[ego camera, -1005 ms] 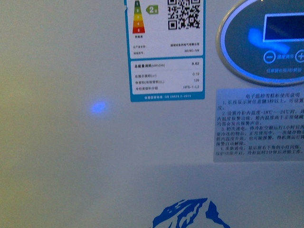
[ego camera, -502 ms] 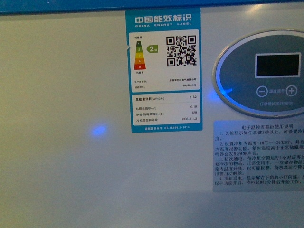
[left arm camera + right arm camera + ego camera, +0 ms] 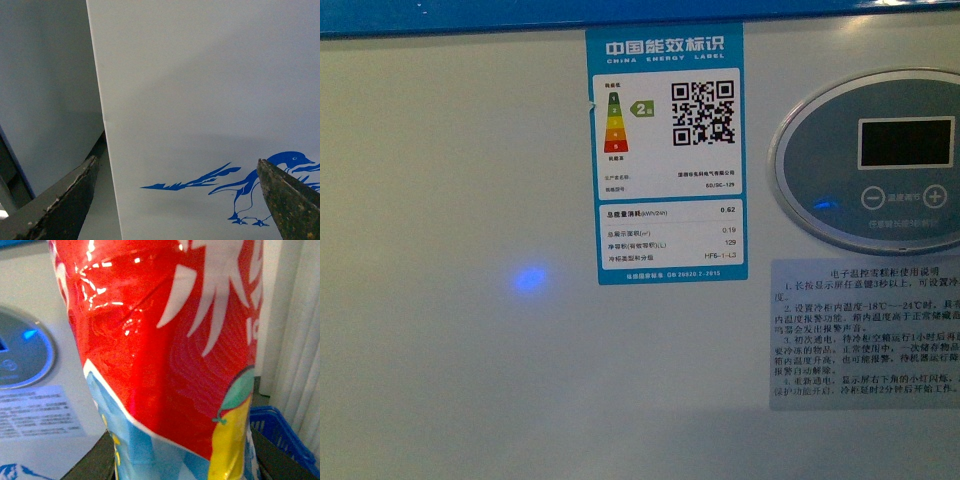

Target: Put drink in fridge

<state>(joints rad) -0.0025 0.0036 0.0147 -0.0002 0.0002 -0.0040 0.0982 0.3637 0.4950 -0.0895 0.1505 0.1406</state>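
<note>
- White sheet metal of the fridge (image 3: 470, 150) fills the front view, and its blue top rim (image 3: 450, 15) runs along the upper border. Neither arm shows here.
- That front wall carries an energy label (image 3: 665, 150), an oval control panel (image 3: 865, 160) and an instruction sticker (image 3: 865, 330) under the panel. A small blue light spot (image 3: 528, 279) glows beside the label.
- In the left wrist view the fridge's vertical corner edge (image 3: 102, 115) runs down the picture, with a plain grey surface beyond it.
- The left tool (image 3: 176, 165) has its dark fingers wide apart with nothing between them. It faces the wall panel with the blue penguin picture (image 3: 247, 195); whether it touches the panel cannot be told.
- The drink (image 3: 160, 340) fills the right wrist view with its red label and white rays, and blue and yellow print lower down. Its cap is out of view.
- The right tool (image 3: 182, 460) is clamped on the drink, with a dark finger on either side of its lower part.
- The drink is held outside the fridge, in front of the front wall and near the control panel. A blue crate (image 3: 280, 425) lies low on its other side.
</note>
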